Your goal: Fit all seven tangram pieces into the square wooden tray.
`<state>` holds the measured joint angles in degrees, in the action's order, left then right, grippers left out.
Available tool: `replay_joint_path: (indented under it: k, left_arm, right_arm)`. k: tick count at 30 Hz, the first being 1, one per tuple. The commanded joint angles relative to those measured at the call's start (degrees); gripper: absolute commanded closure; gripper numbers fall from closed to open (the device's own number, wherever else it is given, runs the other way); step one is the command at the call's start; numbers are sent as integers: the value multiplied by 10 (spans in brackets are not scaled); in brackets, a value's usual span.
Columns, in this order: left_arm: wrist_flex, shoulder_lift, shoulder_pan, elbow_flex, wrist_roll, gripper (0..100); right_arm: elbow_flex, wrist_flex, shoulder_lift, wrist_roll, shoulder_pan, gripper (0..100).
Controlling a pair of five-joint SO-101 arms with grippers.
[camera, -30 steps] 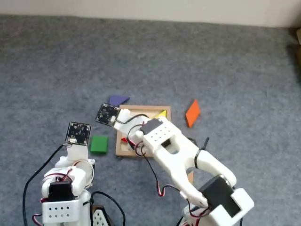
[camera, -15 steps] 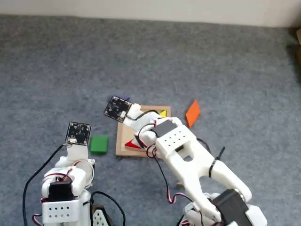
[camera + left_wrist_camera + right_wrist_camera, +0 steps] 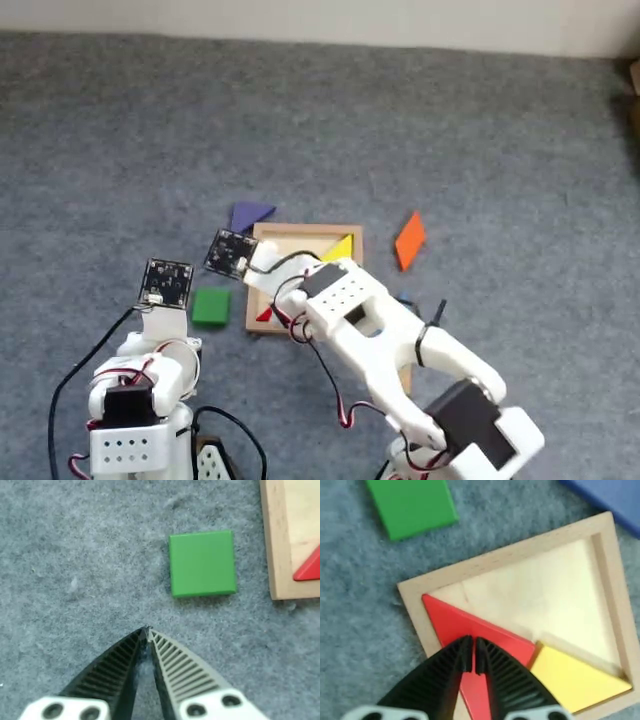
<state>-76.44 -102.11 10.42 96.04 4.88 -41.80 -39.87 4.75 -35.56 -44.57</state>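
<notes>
Reading right claw [image 3: 472, 650] as closed: tips together, nothing pinched. Parked over red triangle [image 3: 465, 625] inside square wooden tray [image 3: 505, 555]; can't tell whether touching or just above. Red butts against yellow triangle [image 3: 575, 677] there.

Reading left claw [image 3: 146, 631] as closed too and empty, low over grey carpet [image 3: 75, 555]. Green square [image 3: 202, 563] lies just ahead of tips, apart from them.

From high view, taking tray [image 3: 305, 231] as clock centre:
- red triangle [image 3: 263, 316] tucked into 7 o'clock corner
- yellow triangle [image 3: 343, 246] in 1 o'clock corner, bare wood toward 11 o'clock
- rest of tray floor hidden under right arm [image 3: 380, 330]
- green square [image 3: 211, 306] off tray at 8 o'clock, near rim, not touching
- purple triangle [image 3: 250, 213] at 11 o'clock, just beside corner
- orange parallelogram [image 3: 410, 240] at 3 o'clock, apart from rim, flat on carpet
- small blue bit [image 3: 403, 298] at 4 o'clock beside the arm; possibly another piece, mostly hidden
</notes>
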Motion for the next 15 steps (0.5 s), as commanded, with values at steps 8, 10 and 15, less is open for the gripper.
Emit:
replay_joint_path:
  k: [8,10,15]
  left_arm:
    - [-4,-20,11,12,1,987]
    - [-4,-20,11,12,1,987]
    - [-4,-20,11,12,1,987]
  right_arm:
    - [3,3,116,85,87,972]
    - [3,8,121,85,105,972]
    - [2,16,121,86,160,972]
